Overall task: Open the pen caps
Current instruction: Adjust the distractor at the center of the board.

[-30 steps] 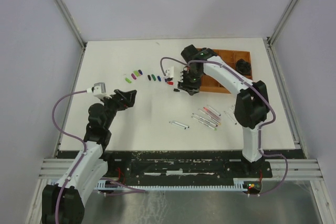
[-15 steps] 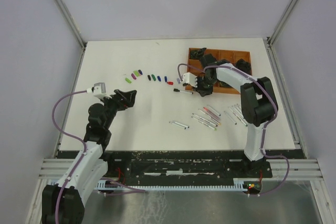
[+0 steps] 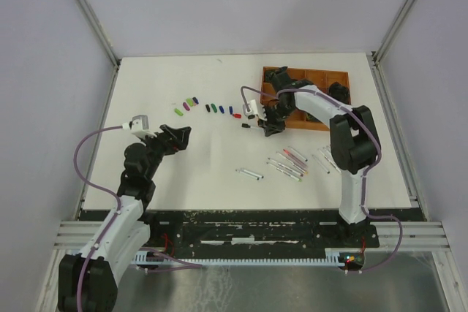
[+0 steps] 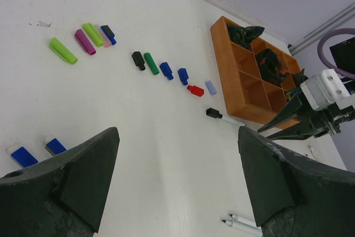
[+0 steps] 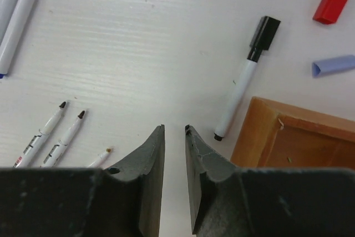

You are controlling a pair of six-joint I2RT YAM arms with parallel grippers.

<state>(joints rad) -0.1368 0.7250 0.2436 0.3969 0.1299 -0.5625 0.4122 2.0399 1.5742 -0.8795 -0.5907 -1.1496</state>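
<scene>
Loose pen caps (image 3: 212, 108) in green, purple, blue, black and red lie in a row at the table's middle; the left wrist view shows the same pen caps (image 4: 151, 63). One pen (image 5: 239, 90) still wears a black cap (image 5: 264, 30) and lies beside the tray. My right gripper (image 5: 174, 128) hovers just in front of that pen's right end, its jaws narrowly open with nothing between them. A red cap (image 5: 333, 5) and a pale blue cap (image 5: 333, 65) lie beyond the pen. My left gripper (image 4: 177, 137) hangs wide open and empty over bare table.
The brown compartment tray (image 3: 322, 76) stands at the back right, its corner (image 5: 288, 137) close to my right fingers. Uncapped pens (image 3: 292, 162) lie scattered in front of the right arm, and others (image 5: 61, 129) near my right gripper. Two short blue-and-white pieces (image 4: 25, 156) lie by my left gripper.
My right arm swung its wrist right toward the tray, then back a little left beside the black-capped pen. The left arm has not moved.
</scene>
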